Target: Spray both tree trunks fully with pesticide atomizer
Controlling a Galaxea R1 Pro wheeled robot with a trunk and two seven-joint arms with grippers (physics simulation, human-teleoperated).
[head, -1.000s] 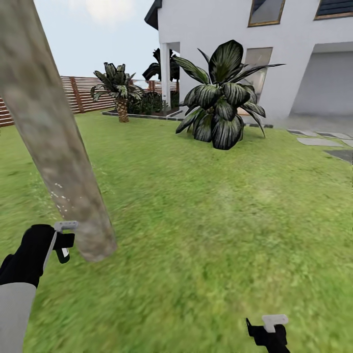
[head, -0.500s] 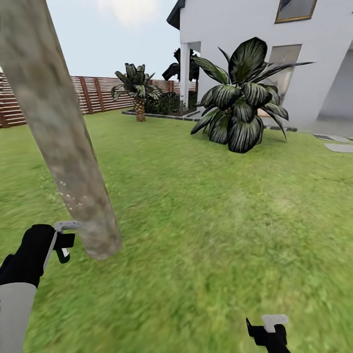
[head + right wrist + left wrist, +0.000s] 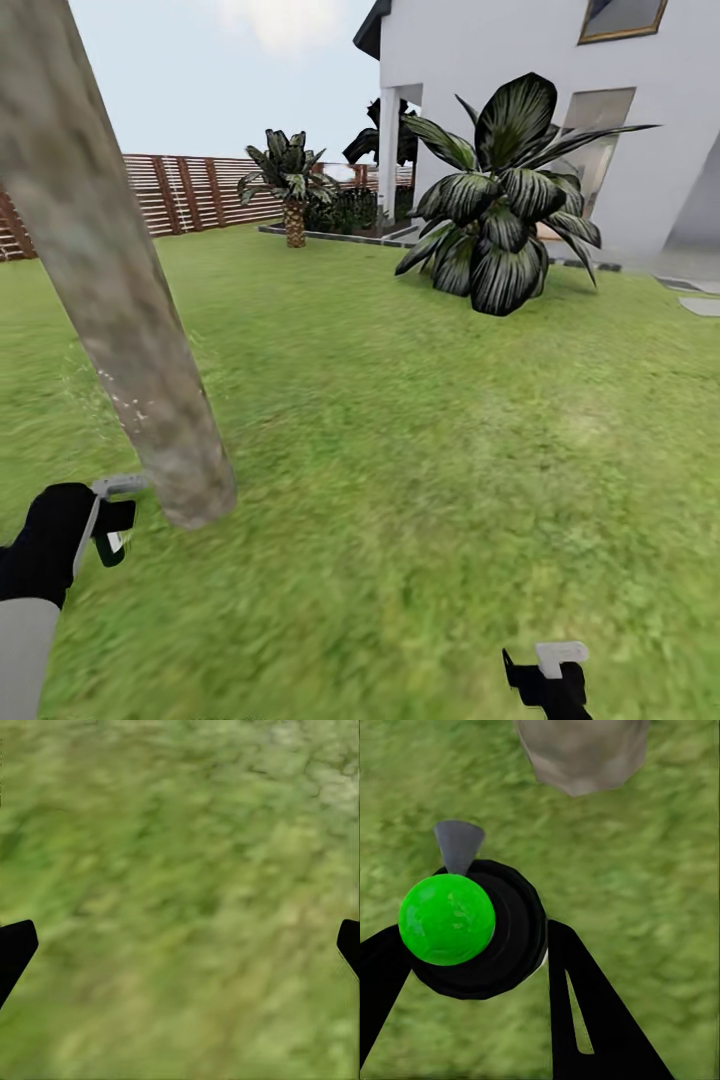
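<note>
A thick mottled grey-tan tree trunk (image 3: 110, 290) leans across the head view's left side and meets the grass at its base (image 3: 581, 754). A few white pesticide specks (image 3: 125, 405) dot the trunk's lower part. My left gripper (image 3: 108, 515) sits just left of the trunk base, shut on the pesticide atomizer (image 3: 472, 934), a black round bottle whose top looks bright green here, with a grey nozzle pointing toward the trunk. My right gripper (image 3: 545, 680) hangs low at the right over bare grass, its fingertips (image 3: 15, 949) wide apart and open with nothing between them.
Lawn stretches ahead to a big dark broad-leaved plant (image 3: 500, 220) in front of the white house (image 3: 560, 90). A short palm (image 3: 290, 180) stands by a brown slat fence (image 3: 190, 190). Grey paving slabs (image 3: 700, 305) lie at the far right.
The head view has swung a little left, shifting the house and plants rightward. My left gripper with the atomizer now sits slightly lower beside the trunk base. The right gripper is unchanged.
</note>
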